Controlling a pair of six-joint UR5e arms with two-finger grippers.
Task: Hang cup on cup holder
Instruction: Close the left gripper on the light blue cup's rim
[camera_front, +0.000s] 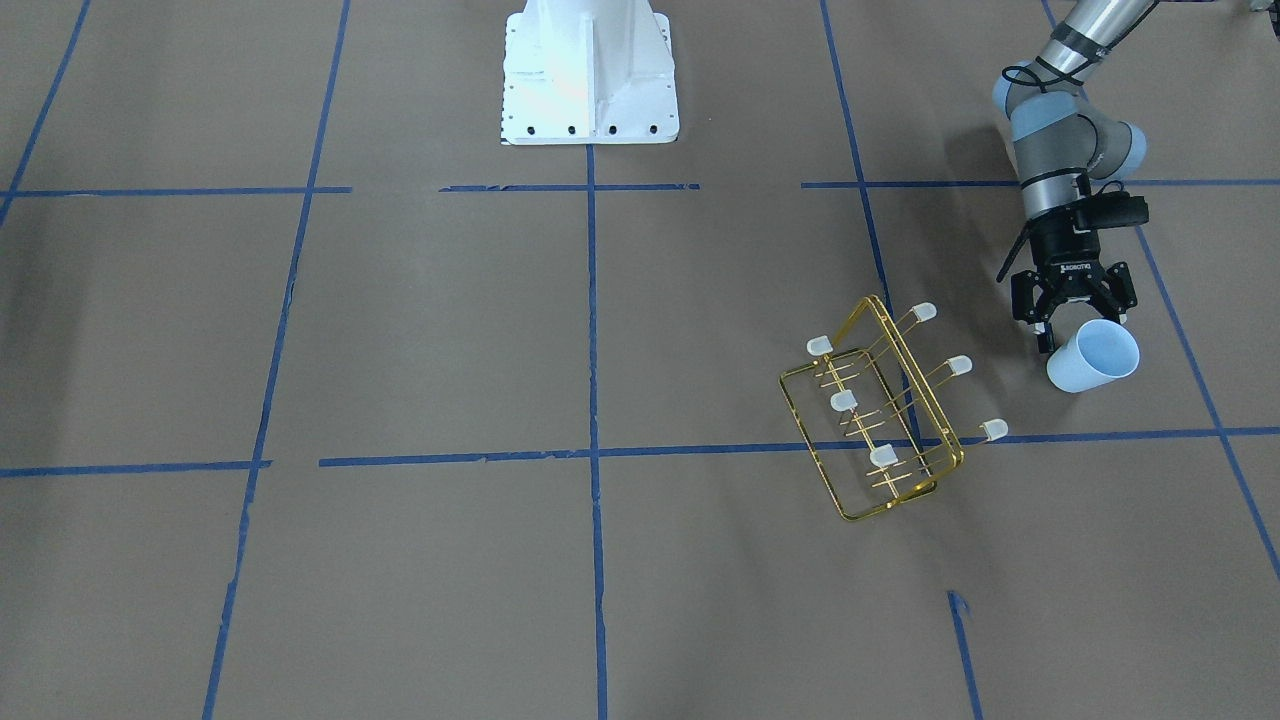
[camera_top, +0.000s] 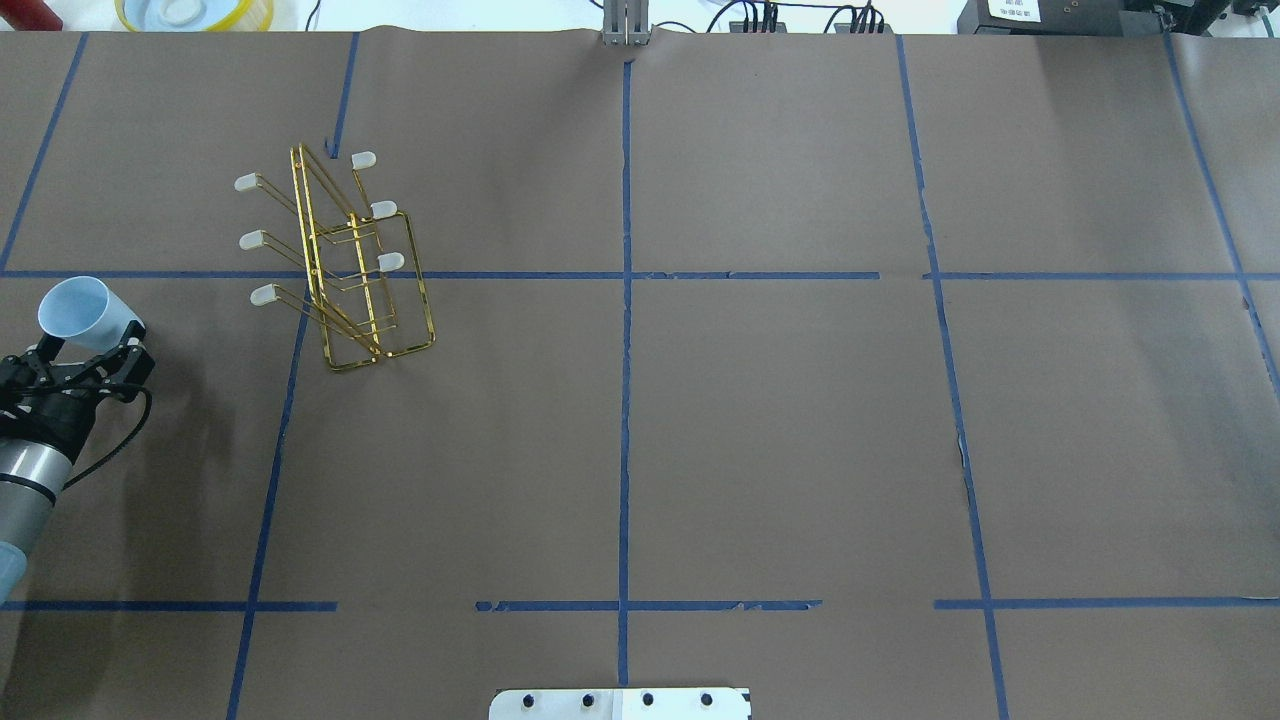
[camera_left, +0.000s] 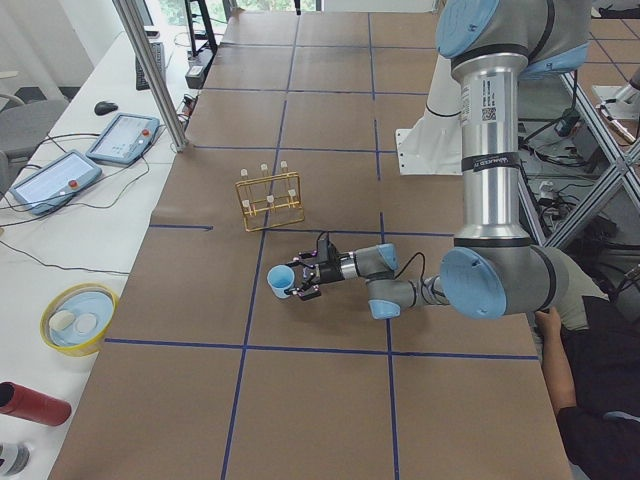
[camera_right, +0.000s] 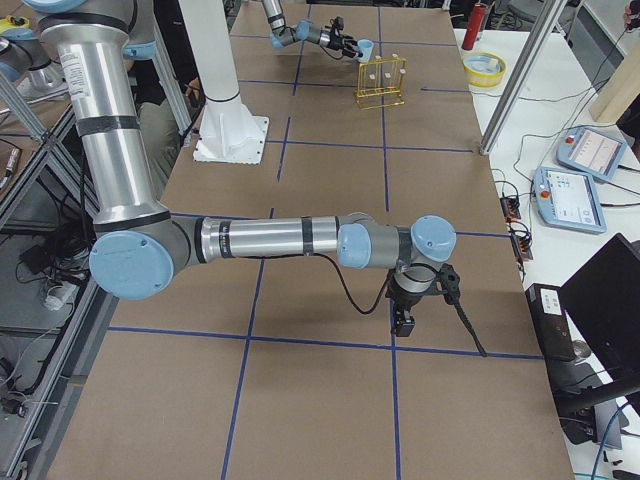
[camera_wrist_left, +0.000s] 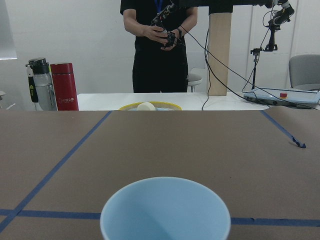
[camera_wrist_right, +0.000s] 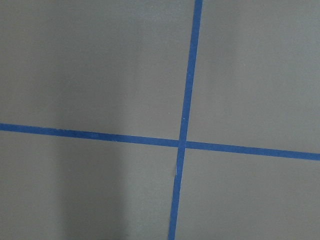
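Note:
The pale blue cup (camera_front: 1093, 357) stands upright in front of my left gripper (camera_front: 1075, 318), on the brown table, its mouth pointing up. The fingers are open at its side. It also shows in the overhead view (camera_top: 86, 311), and its rim fills the bottom of the left wrist view (camera_wrist_left: 165, 212). The gold wire cup holder (camera_front: 880, 410) stands on the table a short way from the cup, its white-capped prongs (camera_top: 263, 294) pointing upward. My right gripper (camera_right: 405, 322) hangs over bare table far from both; I cannot tell whether it is open.
The white robot base (camera_front: 588, 75) stands at the table's middle edge. A yellow bowl (camera_wrist_left: 150, 106), a red bottle (camera_wrist_left: 64, 86) and a person (camera_wrist_left: 160, 45) are beyond the table's end ahead of the cup. The right wrist view shows only blue tape lines (camera_wrist_right: 182, 142).

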